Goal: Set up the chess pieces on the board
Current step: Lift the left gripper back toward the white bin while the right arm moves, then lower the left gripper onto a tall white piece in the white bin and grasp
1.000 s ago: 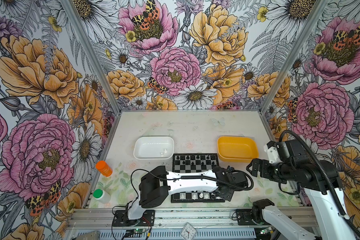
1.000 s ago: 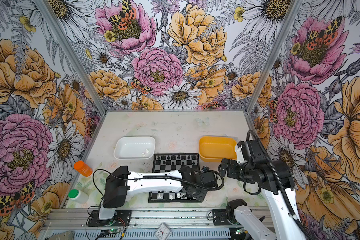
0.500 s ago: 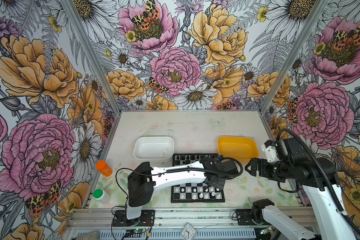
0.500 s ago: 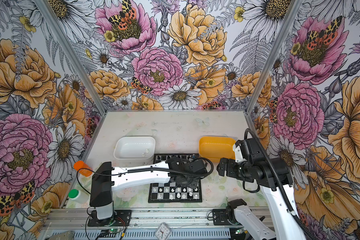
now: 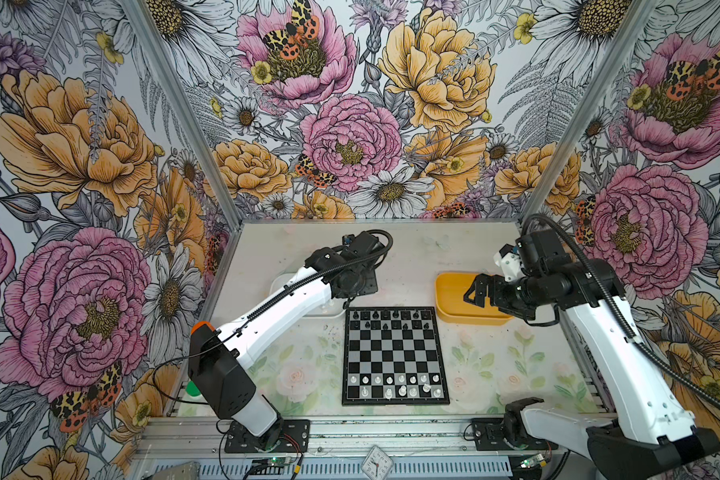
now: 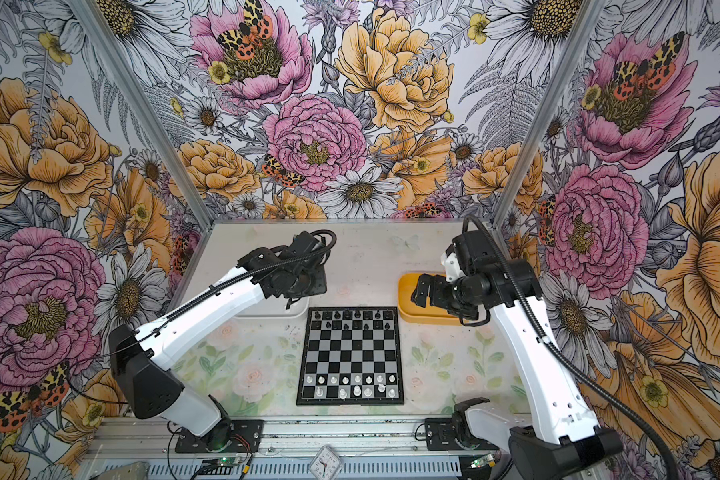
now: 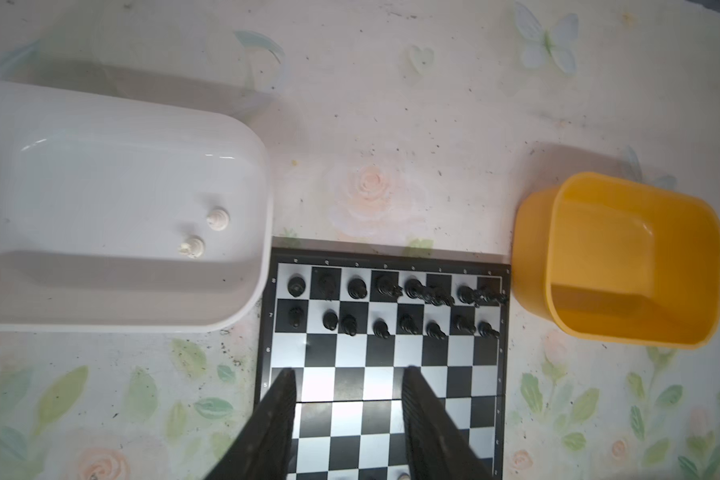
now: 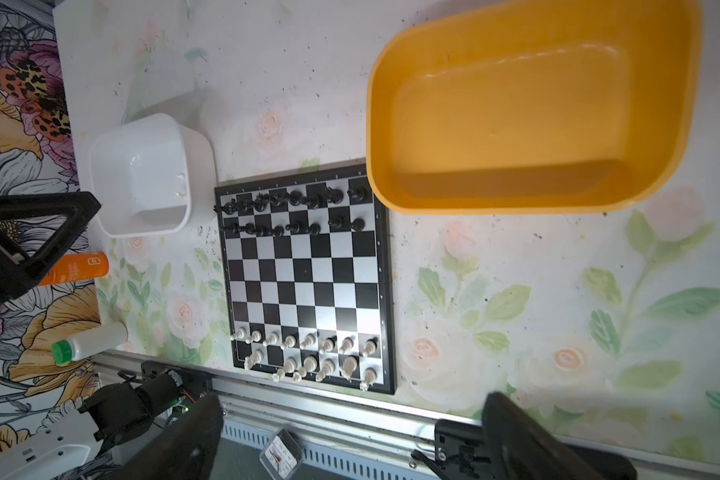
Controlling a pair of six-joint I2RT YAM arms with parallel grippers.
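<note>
The left wrist view shows two white chess pieces (image 7: 218, 218) in the white tray (image 7: 265, 195), hidden by the left arm (image 5: 283, 307) in both top views, and the left gripper (image 7: 348, 372) released and empty. That arm, across the near rows of the board (image 5: 395, 357) a second ago, is back at its far left corner; the right gripper (image 5: 476, 291), spread wide and empty, hangs over the yellow tray (image 5: 447, 299). Black chessmen (image 5: 385, 318) stand on the far rows, white chessmen (image 5: 395, 384) on the near, on a rose-print bench (image 5: 308, 365) between flowered walls (image 5: 350, 124).

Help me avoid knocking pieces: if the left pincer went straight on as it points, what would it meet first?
Probably bare squares of the board, just short of the black pawns; the open left pincer holds nothing. Depth is unclear.
</note>
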